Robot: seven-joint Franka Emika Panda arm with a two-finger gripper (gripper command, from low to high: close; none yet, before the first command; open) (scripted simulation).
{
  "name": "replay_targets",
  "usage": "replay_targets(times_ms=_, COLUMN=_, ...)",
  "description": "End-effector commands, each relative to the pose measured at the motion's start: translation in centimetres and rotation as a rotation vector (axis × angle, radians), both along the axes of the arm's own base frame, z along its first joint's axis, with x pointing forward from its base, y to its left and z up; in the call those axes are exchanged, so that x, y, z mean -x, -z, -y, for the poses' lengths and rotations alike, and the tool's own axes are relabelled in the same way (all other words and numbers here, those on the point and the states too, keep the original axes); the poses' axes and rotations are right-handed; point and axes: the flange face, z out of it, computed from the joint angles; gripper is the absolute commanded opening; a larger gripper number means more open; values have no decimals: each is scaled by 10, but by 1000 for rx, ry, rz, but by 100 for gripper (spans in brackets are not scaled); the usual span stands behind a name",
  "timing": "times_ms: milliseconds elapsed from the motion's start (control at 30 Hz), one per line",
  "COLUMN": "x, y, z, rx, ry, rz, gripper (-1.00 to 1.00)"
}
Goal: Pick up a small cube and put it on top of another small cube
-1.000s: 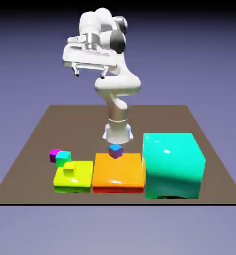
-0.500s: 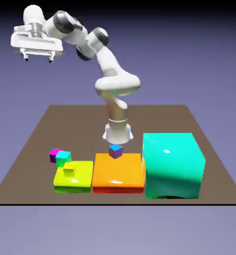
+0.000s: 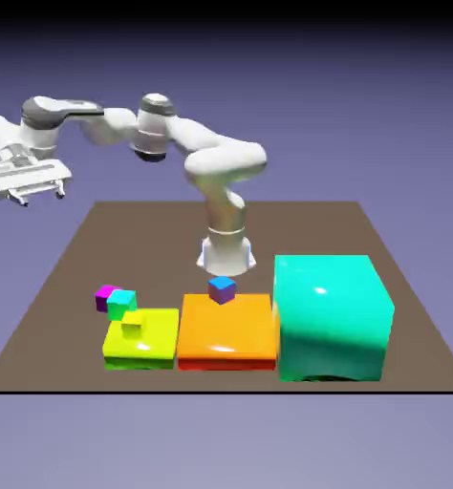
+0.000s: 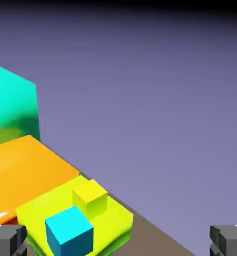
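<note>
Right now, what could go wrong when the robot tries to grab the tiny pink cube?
The magenta cube sits tight against the teal small cube, so the open pincer might bump or grab the teal one instead. The yellow-green slab lies close by too, leaving little room for the fingers. The pincer hangs high, off the table's side, so it has far to travel.

White arm (image 3: 173, 138) with grey finger tips (image 4: 8, 240), brown table (image 3: 68, 277), blue-violet backdrop (image 3: 364, 95), magenta small cube (image 3: 104, 296), teal small cube (image 3: 122, 304), blue-violet small cube (image 3: 222, 289), yellow-green slab (image 3: 154, 334) with matching small cube (image 3: 132, 326), orange slab (image 3: 227, 329), large teal block (image 3: 331, 315)
</note>
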Motion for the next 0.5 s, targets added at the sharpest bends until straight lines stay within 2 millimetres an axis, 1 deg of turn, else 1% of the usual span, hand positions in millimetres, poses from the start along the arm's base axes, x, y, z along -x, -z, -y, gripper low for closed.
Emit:
replay_targets(times_ms=0, x=1, y=24, z=1, rx=-22, ry=-35, rz=8, gripper=0)
replay_targets(times_ms=67, x=1, y=72, z=-2, rx=-68, ry=-106, rz=27, gripper=0)
replay_targets(times_ms=133, x=2, y=121, z=-10, rx=-118, ry=-180, rz=48, gripper=0)
replay_targets(times_ms=200, x=2, y=169, z=-22, rx=-174, ry=-254, rz=71, gripper=0)
replay_targets(times_ms=300, x=3, y=239, z=-50, rx=-265, ry=-366, rz=112, gripper=0)
replay_targets(times_ms=333, x=0, y=250, z=-62, rx=-272, ry=-373, rz=113, gripper=0)
replay_targets(times_ms=433, x=-13, y=270, z=-99, rx=-271, ry=-373, rz=115, gripper=0)
replay_targets(times_ms=467, x=-13, y=270, z=-99, rx=-271, ry=-373, rz=115, gripper=-100)
